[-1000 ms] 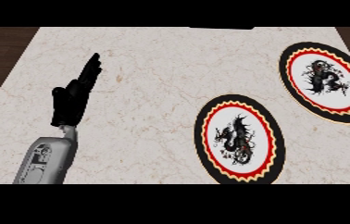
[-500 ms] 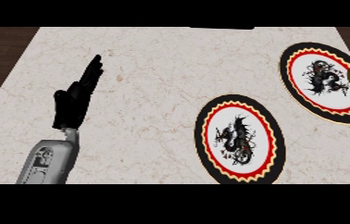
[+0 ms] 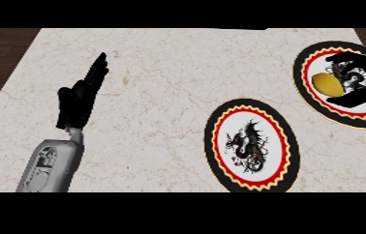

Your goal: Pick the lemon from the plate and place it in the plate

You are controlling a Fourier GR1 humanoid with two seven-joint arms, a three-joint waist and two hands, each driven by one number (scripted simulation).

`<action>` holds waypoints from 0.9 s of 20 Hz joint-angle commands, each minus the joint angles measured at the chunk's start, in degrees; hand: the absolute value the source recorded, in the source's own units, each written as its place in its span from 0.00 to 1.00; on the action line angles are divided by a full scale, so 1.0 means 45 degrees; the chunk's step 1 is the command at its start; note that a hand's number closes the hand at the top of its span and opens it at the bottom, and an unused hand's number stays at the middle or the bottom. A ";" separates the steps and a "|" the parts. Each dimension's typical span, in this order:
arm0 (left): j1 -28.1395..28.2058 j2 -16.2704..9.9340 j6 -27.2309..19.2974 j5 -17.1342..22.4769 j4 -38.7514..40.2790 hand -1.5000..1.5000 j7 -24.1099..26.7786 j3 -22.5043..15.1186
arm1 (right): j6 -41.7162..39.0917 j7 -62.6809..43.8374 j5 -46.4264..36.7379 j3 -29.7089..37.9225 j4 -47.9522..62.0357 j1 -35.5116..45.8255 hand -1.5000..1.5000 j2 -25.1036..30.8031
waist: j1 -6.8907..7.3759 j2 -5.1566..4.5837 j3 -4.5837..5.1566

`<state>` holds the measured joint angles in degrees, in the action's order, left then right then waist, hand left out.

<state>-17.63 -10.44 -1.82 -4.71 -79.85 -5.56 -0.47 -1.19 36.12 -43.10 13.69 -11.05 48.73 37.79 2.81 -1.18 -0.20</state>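
Rightward, lemon (image 3: pixel 327 84) on edge plate (image 3: pixel 306 90).

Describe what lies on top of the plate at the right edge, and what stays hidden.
On the far plate sits a yellow lemon, with the right hand and its black fingers open beside it. They cover much of the plate's dragon picture.

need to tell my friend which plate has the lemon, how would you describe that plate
On the pale marble counter lie two round plates with red rings and black dragon designs. Take the far plate, cut off by the view's right edge. Unlike the near plate, it has a yellow lemon over it, with the right hand open beside it.
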 commanded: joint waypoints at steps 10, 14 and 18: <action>0.0328 0.0381 -0.0425 -0.0375 -0.0262 0.50 0.0164 -0.0183 | -0.2109 0.1328 0.2981 0.2905 0.1014 0.0146 0.00 0.0145 | -0.0173 0.0065 -0.0013; 0.0684 0.0108 0.0028 -0.0080 -0.0565 0.50 0.0160 -0.0063 | -0.3201 0.0446 0.4160 0.4110 0.1333 0.0390 0.00 0.1615 | -0.0037 0.0032 -0.0020; 0.0381 -0.0305 0.0070 0.0059 -0.0552 0.50 0.0116 0.0434 | -0.4081 0.0265 0.4873 0.4857 0.1511 -0.0424 0.00 0.3391 | -0.0154 -0.0019 -0.0035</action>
<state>-16.01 -10.87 -1.67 -4.78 -81.75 -5.57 0.40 -15.46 38.83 -24.73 31.91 -5.22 48.36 46.91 2.28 -1.15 -0.32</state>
